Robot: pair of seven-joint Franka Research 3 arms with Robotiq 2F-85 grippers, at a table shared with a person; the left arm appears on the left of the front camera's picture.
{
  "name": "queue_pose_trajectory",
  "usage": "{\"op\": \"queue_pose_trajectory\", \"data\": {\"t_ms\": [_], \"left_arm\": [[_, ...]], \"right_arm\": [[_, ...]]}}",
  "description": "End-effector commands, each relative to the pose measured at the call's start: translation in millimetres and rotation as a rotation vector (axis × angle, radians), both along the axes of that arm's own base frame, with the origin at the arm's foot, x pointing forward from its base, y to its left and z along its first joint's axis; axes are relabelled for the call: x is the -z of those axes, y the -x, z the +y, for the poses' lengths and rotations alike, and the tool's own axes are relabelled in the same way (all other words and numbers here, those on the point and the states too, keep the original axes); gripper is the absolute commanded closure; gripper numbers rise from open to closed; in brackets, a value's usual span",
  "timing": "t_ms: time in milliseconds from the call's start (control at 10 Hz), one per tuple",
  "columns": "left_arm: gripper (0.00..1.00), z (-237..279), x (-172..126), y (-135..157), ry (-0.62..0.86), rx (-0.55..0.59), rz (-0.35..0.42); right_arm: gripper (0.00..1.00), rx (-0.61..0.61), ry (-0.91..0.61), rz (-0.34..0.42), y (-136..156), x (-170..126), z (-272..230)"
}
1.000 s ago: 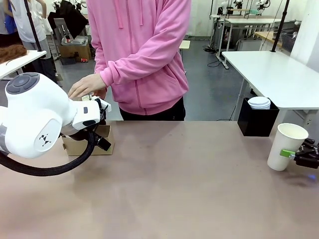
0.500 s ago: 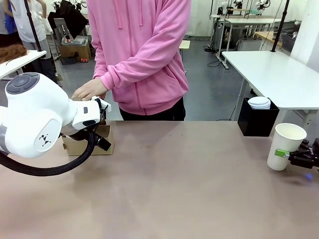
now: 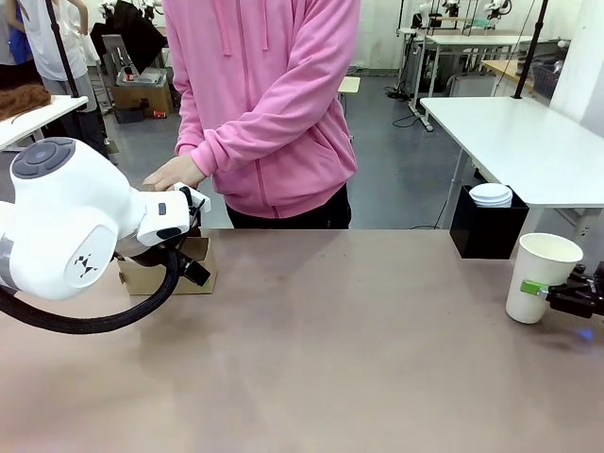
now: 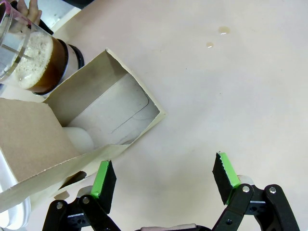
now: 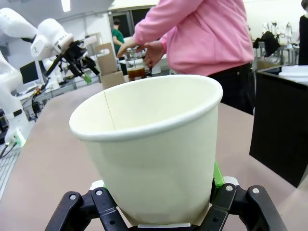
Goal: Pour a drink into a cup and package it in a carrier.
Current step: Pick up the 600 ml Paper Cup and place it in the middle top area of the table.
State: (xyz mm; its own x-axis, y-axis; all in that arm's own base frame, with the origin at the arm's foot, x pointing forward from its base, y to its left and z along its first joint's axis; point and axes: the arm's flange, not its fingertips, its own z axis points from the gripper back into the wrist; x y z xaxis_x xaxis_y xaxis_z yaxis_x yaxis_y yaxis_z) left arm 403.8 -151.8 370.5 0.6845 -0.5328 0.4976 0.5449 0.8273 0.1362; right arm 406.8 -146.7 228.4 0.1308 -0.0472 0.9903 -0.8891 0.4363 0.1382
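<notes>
The white paper cup [image 3: 541, 276] stands near the table's right edge, and my right gripper [image 3: 562, 296] is shut on its lower half. The right wrist view shows the cup [image 5: 149, 144] upright and empty between the two fingers, a green pad [image 5: 217, 176] pressed against its side. Over the far left of the table my left gripper [image 4: 163, 175] hangs open above the brown cardboard carrier [image 4: 96, 120]. Beside the carrier stands the glass jug with the dark, foamy drink [image 4: 41, 62]. The person's hand [image 3: 175, 173] rests on the jug behind my left arm [image 3: 71, 231].
A black box [image 3: 486, 231] with white lids [image 3: 491, 195] sits at the far right edge behind the cup. Two small drops [image 4: 222, 30] lie on the tabletop near the carrier. The person in a pink hoodie [image 3: 264, 104] stands at the far side.
My right gripper has closed onto the cup, which shifted slightly. The person's hand has settled a little lower at the jug. The left arm has not moved.
</notes>
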Motion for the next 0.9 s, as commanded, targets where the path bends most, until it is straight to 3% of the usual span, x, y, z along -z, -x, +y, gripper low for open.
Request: {"op": "queue_pose_trajectory", "data": {"t_ms": [0,200,400,600,800], "left_arm": [[0.00,0,0,0,0.001,0.001,0.000],[0.00,0,0,0,0.001,0.001,0.000],[0.00,0,0,0,0.001,0.001,0.000],[0.00,0,0,0,0.001,0.001,0.000],[0.00,0,0,0,0.001,0.001,0.000]], "right_arm": [[0.20,0.082,-0.022,0.012,12,-62,18],[0.20,0.124,-0.011,0.056,-9,-111,59],[0.20,0.132,-0.028,0.058,-38,-137,116],[0.20,0.120,-0.047,0.074,-75,-139,180],[0.20,0.121,-0.045,0.054,-114,-121,251]]}}
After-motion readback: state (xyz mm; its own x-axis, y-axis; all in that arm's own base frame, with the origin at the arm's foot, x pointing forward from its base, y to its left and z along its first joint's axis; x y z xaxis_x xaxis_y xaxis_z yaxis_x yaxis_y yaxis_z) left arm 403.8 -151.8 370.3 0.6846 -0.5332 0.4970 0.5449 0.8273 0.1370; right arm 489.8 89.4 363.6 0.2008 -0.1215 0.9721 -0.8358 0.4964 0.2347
